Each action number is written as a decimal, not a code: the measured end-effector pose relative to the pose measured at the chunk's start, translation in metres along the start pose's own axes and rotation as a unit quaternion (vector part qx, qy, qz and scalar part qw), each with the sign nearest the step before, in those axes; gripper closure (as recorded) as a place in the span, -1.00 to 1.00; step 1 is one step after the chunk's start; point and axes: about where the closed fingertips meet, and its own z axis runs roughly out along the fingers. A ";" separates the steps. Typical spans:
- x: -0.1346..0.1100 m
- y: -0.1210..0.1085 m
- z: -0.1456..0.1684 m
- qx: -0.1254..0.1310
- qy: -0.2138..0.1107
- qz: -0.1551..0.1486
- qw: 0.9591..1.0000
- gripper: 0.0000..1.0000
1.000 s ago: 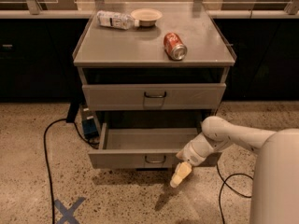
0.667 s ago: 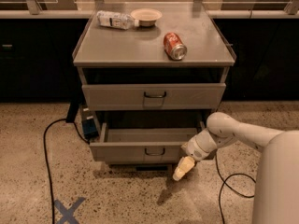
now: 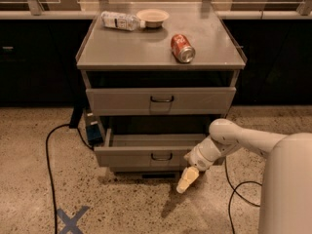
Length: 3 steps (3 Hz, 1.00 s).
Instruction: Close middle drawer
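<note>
The middle drawer (image 3: 131,156) is a wide, shallow grey drawer with a small dark loop handle (image 3: 161,156). It stands pulled out part way from the grey metal cabinet (image 3: 161,50). My gripper (image 3: 187,179) has cream fingers that are open and hold nothing. It points down at the floor just in front of the drawer's front panel, right of the handle. My white arm (image 3: 234,138) reaches in from the right, and its wrist is against the front panel's right end. The top drawer (image 3: 161,100) above has a taller front. The bottom drawer is hidden under the middle one.
On the cabinet top lie a red soda can (image 3: 182,48), a plastic bottle (image 3: 120,20) and a small bowl (image 3: 152,17). A black cable (image 3: 48,155) and a blue box (image 3: 92,128) lie left of the cabinet. A blue X (image 3: 70,221) marks the floor. My white body (image 3: 287,189) fills the lower right.
The middle drawer's front has moved back towards the cabinet. My gripper and wrist have barely moved.
</note>
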 end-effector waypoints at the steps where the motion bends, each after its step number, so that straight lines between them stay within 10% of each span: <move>1: -0.013 -0.002 0.023 -0.023 0.023 -0.015 0.999 -1.00; 3: -0.042 -0.044 0.037 -0.018 0.034 -0.024 0.999 -1.00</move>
